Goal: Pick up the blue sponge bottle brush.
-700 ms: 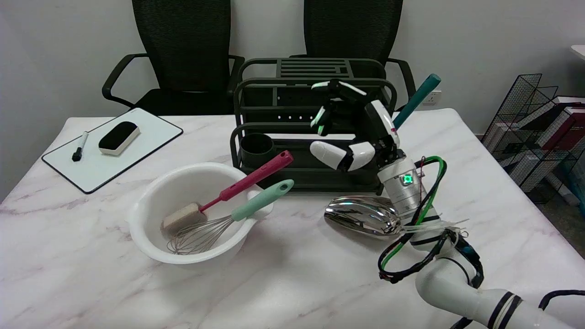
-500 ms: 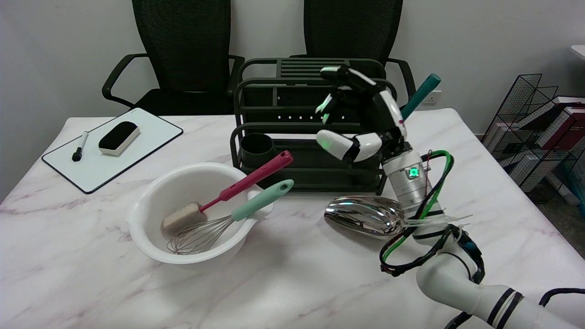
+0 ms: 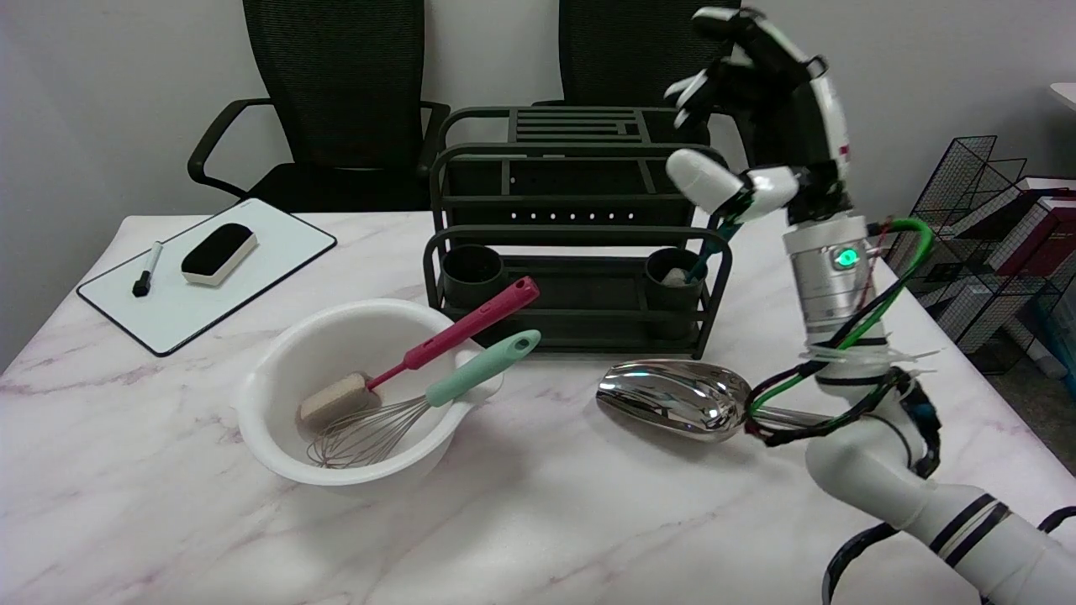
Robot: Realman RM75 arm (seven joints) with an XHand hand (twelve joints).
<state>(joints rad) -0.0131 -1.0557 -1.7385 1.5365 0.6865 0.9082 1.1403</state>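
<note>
The blue sponge bottle brush stands tilted in the right cup [image 3: 672, 294] of the dark dish rack [image 3: 572, 238]. Its pale sponge head [image 3: 672, 275] sits in the cup, and the teal handle [image 3: 713, 246] leans up to the right. My right hand [image 3: 761, 118] is raised high above the rack's right end, fingers spread and holding nothing that I can see. Its thumb [image 3: 702, 178] hangs in front of the handle, so the handle's upper part is hidden behind the hand. I cannot tell whether the hand touches the handle.
A shiny metal scoop [image 3: 672, 399] lies in front of the rack, beside my forearm. At the left, a white bowl [image 3: 261, 420] holds a pink-handled sponge brush [image 3: 458, 329] and a whisk [image 3: 479, 365]. A whiteboard [image 3: 252, 260] with eraser and marker lies far left. Two chairs stand behind.
My right hand has risen from in front of the rack's right side to well above it and further right. The right cup and the brush's lower part now show.
</note>
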